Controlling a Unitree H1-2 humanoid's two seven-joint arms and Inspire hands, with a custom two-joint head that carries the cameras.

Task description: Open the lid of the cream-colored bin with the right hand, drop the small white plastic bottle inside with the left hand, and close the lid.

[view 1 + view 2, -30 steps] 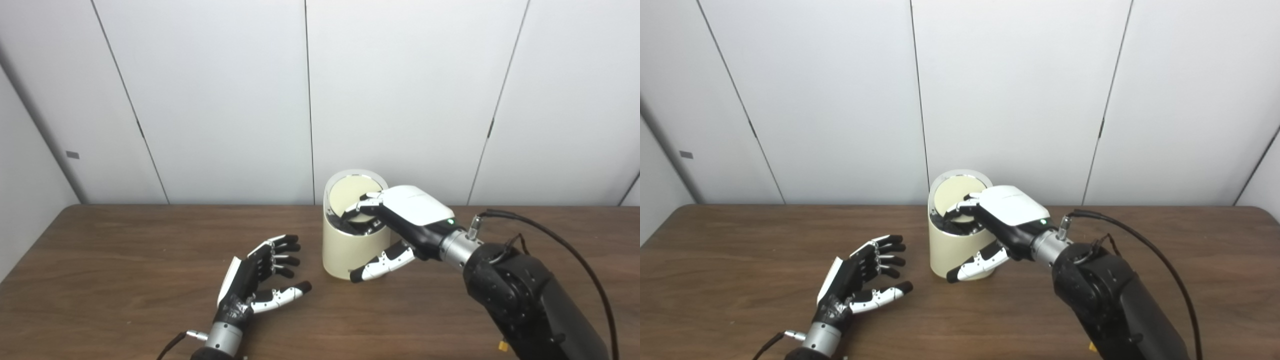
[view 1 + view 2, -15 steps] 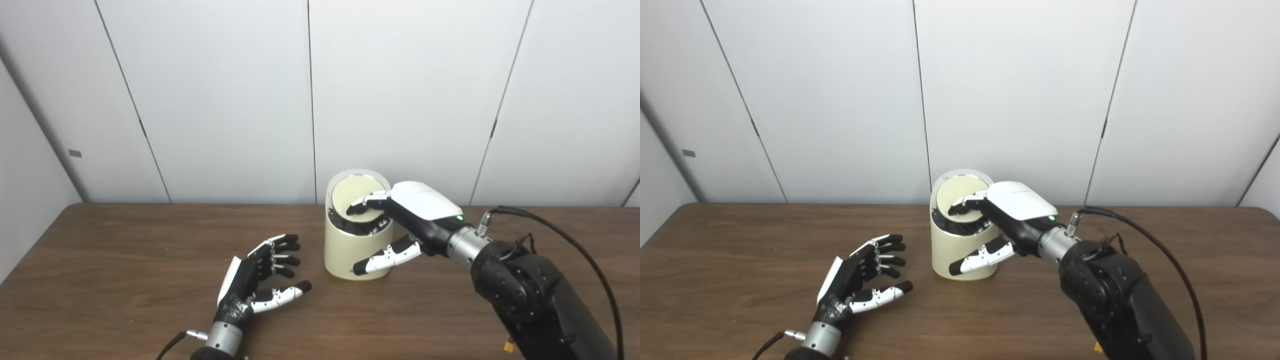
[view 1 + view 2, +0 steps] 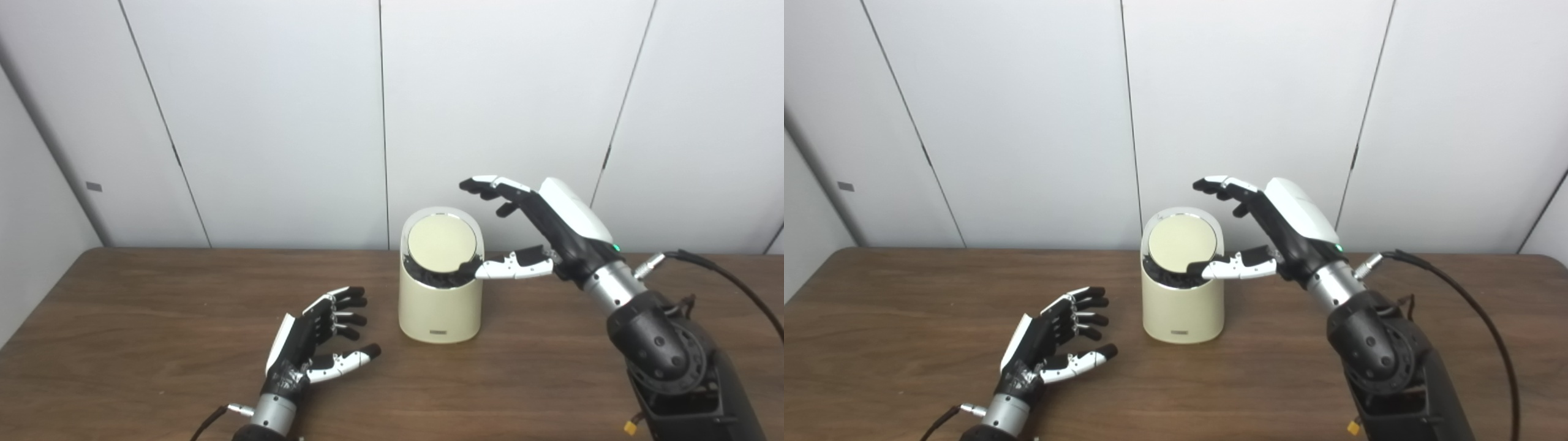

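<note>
My left hand [image 3: 315, 346] hovers open above the table [image 3: 122, 318], fingers spread, holding nothing. I see no bottle anywhere, so I judge it's inside the bin [image 3: 438, 300]. The lid [image 3: 442, 244] sits tilted, a dark gap below — it may not be seated. My right hand [image 3: 551, 226] hovers open beside it, empty; its thumb could catch the rim and tip the bin.

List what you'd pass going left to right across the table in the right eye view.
Left hand hovering open above the table → cream-colored bin with its lid tilted → right hand raised, open, beside the bin.
</note>
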